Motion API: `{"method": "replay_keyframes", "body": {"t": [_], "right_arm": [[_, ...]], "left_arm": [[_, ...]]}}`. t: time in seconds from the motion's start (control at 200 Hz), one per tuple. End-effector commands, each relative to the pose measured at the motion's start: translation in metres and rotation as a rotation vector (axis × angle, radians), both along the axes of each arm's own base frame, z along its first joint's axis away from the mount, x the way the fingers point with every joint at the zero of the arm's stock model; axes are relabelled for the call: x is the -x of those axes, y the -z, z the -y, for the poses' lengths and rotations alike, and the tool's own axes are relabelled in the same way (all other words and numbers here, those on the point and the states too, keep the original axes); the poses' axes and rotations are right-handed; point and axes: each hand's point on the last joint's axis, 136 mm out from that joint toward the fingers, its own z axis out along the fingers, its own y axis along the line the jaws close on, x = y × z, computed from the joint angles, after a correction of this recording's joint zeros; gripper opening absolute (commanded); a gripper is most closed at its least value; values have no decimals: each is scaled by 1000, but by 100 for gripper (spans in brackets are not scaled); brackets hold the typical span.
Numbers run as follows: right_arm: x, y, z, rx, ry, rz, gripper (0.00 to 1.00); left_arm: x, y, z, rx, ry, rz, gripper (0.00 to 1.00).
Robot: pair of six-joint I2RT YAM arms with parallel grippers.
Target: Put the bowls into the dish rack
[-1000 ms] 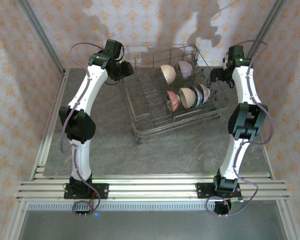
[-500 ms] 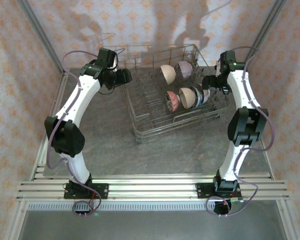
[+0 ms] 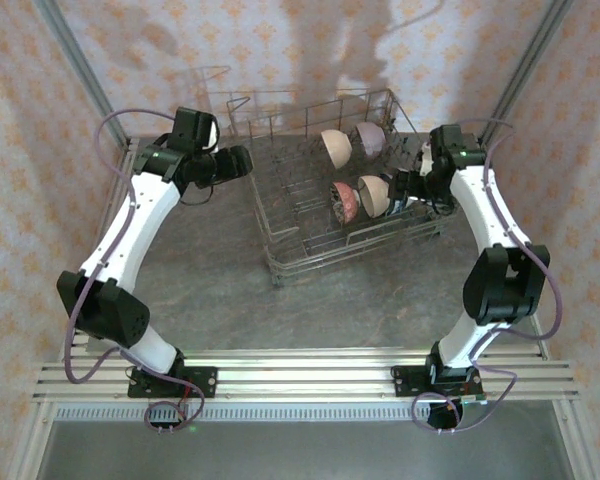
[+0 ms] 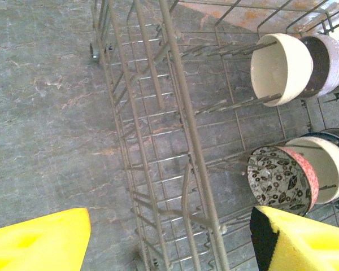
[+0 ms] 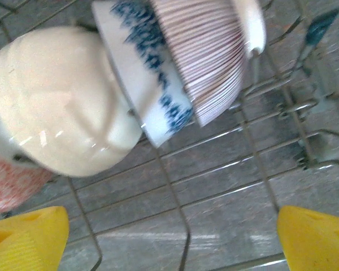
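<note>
The dish rack [image 3: 310, 235] stands at the middle back of the table, with the bowls on edge between its tines. A cream bowl [image 3: 336, 147] and a mauve one [image 3: 370, 135] stand in the back row. A red-pink patterned bowl [image 3: 345, 200] and a second cream bowl [image 3: 374, 195] stand in front. My left gripper [image 3: 245, 160] hovers open at the rack's left wall [image 4: 181, 113], with nothing held. My right gripper [image 3: 400, 187] hangs open over the rack's right end, just above a cream bowl [image 5: 62, 107], a blue-patterned bowl [image 5: 152, 84] and a striped pink one [image 5: 209, 51].
Grey stone tabletop [image 3: 210, 290] lies bare in front of and left of the rack. Patterned walls and metal frame posts [image 3: 80, 70] close in the back and sides. The rack's tall wire side [image 3: 310, 105] rises at the back.
My left arm swung its elbow out to the left and its gripper opened wider beside the rack. My right gripper moved toward the front and left over the rack's right-hand bowls.
</note>
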Motion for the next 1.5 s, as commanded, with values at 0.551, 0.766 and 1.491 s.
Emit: {"method": "replay_keyframes", "body": {"t": [0.551, 0.766, 1.491], "right_arm": [[-68, -32, 95, 238, 141, 140, 99], [-73, -2, 79, 142, 105, 77, 99], [4, -2, -27, -146, 13, 38, 99]], "left_arm": [[21, 0, -8, -43, -26, 25, 77], [24, 5, -9, -57, -24, 10, 77], [24, 6, -24, -106, -74, 64, 79]]}}
